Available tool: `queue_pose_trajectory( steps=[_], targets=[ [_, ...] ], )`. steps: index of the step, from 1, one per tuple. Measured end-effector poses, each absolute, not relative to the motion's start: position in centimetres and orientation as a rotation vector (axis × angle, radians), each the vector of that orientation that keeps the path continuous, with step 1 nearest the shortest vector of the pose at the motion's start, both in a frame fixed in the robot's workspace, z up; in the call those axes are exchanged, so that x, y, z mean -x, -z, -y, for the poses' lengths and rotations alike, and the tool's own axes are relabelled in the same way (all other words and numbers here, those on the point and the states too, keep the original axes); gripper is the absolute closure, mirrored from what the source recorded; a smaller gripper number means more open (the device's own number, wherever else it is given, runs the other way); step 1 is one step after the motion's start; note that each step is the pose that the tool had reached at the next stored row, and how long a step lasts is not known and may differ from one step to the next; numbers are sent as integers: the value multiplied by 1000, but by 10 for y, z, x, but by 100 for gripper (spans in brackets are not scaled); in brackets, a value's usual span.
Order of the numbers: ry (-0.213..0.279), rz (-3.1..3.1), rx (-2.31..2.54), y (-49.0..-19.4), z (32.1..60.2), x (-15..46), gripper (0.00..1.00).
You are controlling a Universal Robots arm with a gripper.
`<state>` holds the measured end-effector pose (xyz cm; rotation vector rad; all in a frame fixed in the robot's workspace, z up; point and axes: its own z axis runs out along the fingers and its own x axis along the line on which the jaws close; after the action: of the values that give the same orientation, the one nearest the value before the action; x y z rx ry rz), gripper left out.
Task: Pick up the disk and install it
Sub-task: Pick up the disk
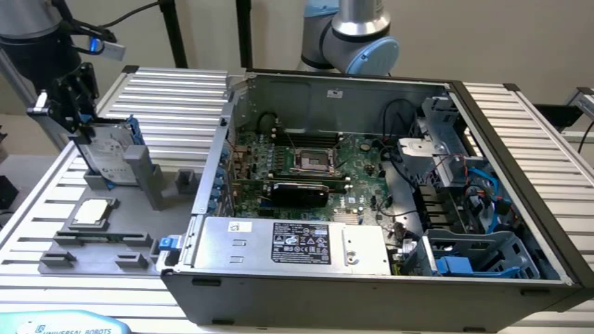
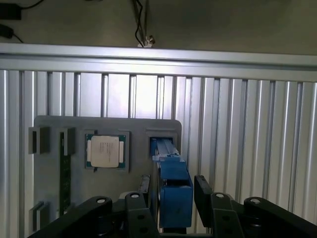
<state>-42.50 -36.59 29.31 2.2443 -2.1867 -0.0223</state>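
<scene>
The disk (image 1: 113, 156) stands on edge in a slot of the grey fixture plate (image 1: 93, 243), at the exterior view's left. It shows a silver face with a white label and a blue rail. My black gripper (image 1: 82, 132) hangs over its upper end. In the wrist view the disk's blue rail (image 2: 174, 178) runs between the two black fingers (image 2: 203, 191). The gripper (image 2: 173, 198) is open, with one finger on each side of the disk and a thin gap at both sides.
An open computer case (image 1: 519, 209) lies at the exterior view's right, holding a motherboard (image 1: 307, 163), a silver box with a black label (image 1: 297, 243) and a blue drive cage (image 1: 474, 261). A small square chip (image 2: 105, 151) sits on the fixture plate (image 2: 133, 173). Ribbed aluminium table (image 2: 247, 139) lies all around.
</scene>
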Motion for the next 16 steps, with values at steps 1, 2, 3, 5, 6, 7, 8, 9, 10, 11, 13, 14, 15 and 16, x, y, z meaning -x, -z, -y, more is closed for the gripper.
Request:
queue_pose_trajectory(
  steps=[1,2,3,5,6,7,8,9,10,11,13,14,15,16],
  targets=[
    [22,2187,-2244,-293,366,425,52],
    [22,2187,-2244,-293,366,425,52],
    [22,2187,-2244,-293,366,425,52],
    [22,2187,-2244,-292,366,426,52],
    [22,2187,-2244,-292,366,426,52],
    [22,2187,-2244,-292,366,426,52],
    [22,2187,-2244,-292,366,426,52],
    [22,2188,-2244,-292,366,426,52],
    [22,2188,-2243,-292,366,426,52],
    [22,2188,-2243,-292,366,426,52],
    [22,2189,-2242,-292,366,426,52],
    [22,2189,-2242,-292,366,426,52],
    [22,2189,-2242,-291,366,426,52],
    [22,2189,-2242,-291,366,426,52]
  ],
)
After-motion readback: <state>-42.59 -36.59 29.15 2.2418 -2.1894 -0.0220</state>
